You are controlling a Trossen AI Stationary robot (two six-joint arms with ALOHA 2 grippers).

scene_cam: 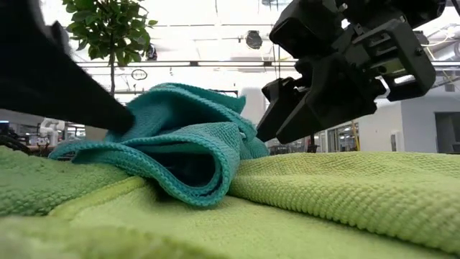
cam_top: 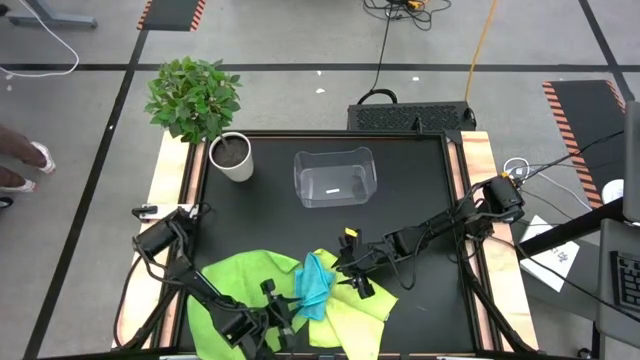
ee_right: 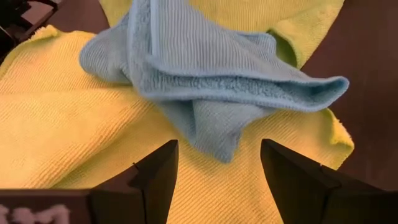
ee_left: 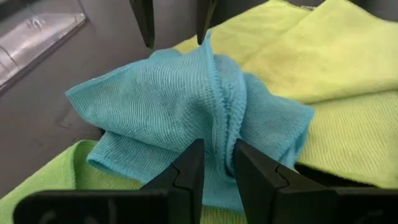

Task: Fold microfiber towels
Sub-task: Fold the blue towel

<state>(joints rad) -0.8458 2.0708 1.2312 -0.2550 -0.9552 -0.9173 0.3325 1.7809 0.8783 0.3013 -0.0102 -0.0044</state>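
Note:
A crumpled turquoise blue microfiber towel (cam_top: 315, 285) lies bunched on two spread towels near the table's front edge. One is bright green (cam_top: 235, 285) on the left, the other pale yellow-green (cam_top: 355, 312) on the right. My left gripper (ee_left: 214, 152) comes in from the near left and is shut on a ridge of the turquoise towel (ee_left: 161, 106). My right gripper (ee_right: 217, 155) hangs open just above the turquoise towel's right side (ee_right: 211, 81), with nothing between its fingers. In the low view it hangs at the upper right (scene_cam: 277, 119). My left gripper pinches a raised, bunched fold of the turquoise towel (ee_left: 217, 134) between its two fingers (ee_left: 189, 168). The fingers slant down from the table's near left. The towel stays slack and crumpled, resting on the green towels below.
A clear plastic bin (cam_top: 335, 178) stands at the middle of the far half of the table. A potted plant in a white pot (cam_top: 230, 155) stands at the far left corner. The black tabletop (cam_top: 420, 200) between bin and towels is bare.

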